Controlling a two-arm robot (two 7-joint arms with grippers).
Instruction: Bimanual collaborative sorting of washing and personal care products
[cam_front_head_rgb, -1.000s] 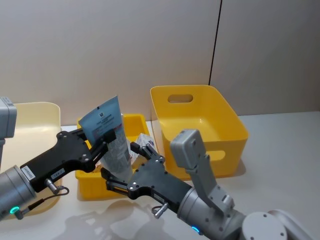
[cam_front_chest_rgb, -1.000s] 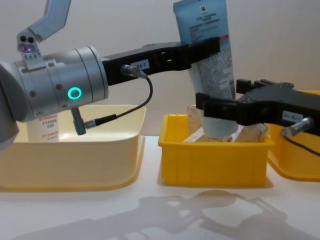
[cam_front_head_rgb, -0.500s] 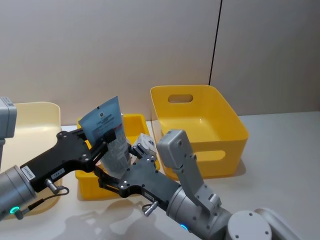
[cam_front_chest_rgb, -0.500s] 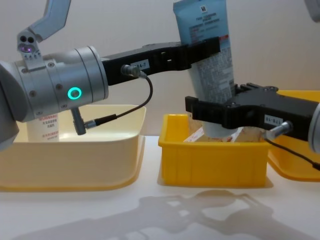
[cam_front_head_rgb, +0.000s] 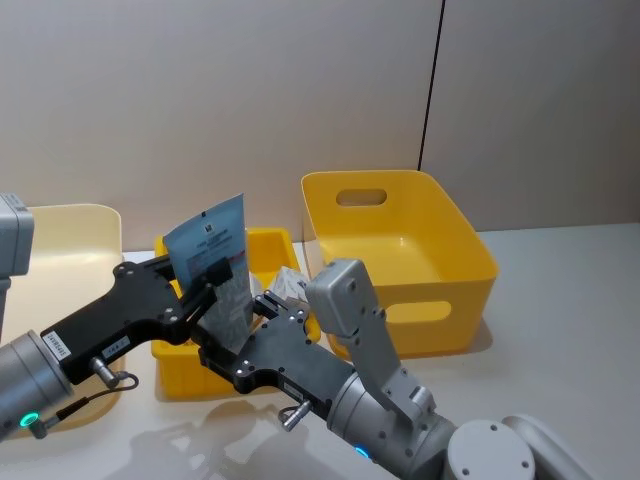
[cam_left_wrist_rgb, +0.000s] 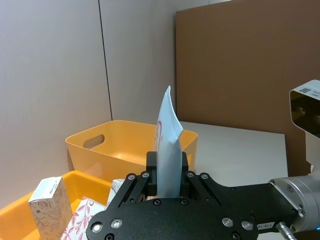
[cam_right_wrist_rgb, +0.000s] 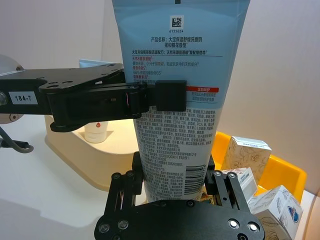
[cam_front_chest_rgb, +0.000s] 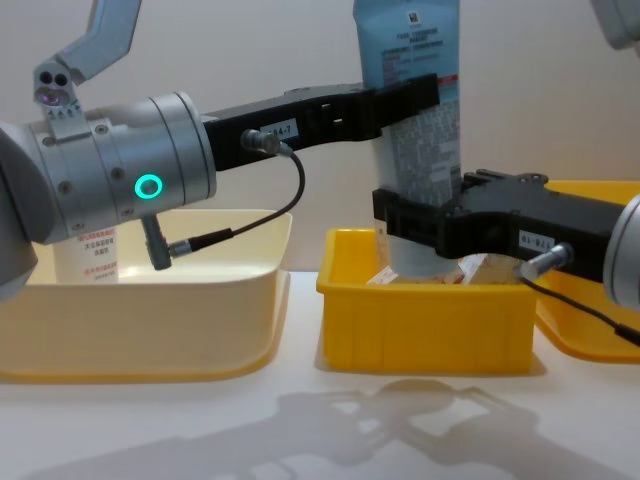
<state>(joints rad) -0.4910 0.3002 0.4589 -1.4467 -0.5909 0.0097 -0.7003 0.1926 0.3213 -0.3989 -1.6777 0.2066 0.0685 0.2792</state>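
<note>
Two grippers are at one item at the centre of the chest view. Item one, the pale-blue squeeze tube (cam_front_chest_rgb: 422, 150), is standing nearly upright, crimped end up, over the small yellow bin (cam_front_chest_rgb: 420, 320), its lower end hanging just above the contents. The left gripper (cam_front_chest_rgb: 405, 100) is reaching in from the left edge of that frame and is pinching the tube's upper body, jaws closed flat on it. The right gripper (cam_right_wrist_rgb: 174, 167) is coming in from the right edge, lower down, with its jaws closing around the tube near the cap end; they are not gripping yet. Item two, several small white boxes (cam_right_wrist_rgb: 245, 152) with a beige-red pattern, are lying and leaning inside the small yellow bin, below and behind the tube. Item three, a white red-printed bottle (cam_front_chest_rgb: 85, 255), is standing in the cream bin (cam_front_chest_rgb: 150, 340) at the left of the frame. The large yellow bin (cam_front_head_rgb: 440, 270), at centre right of the head view, is sitting without contents. Judged step: a hand-over of the tube, mid-transfer. Judged next move: the right jaws are needing to close firmly on the tube and the left jaws to let go, then the right arm carrying the tube to its bin.
</note>
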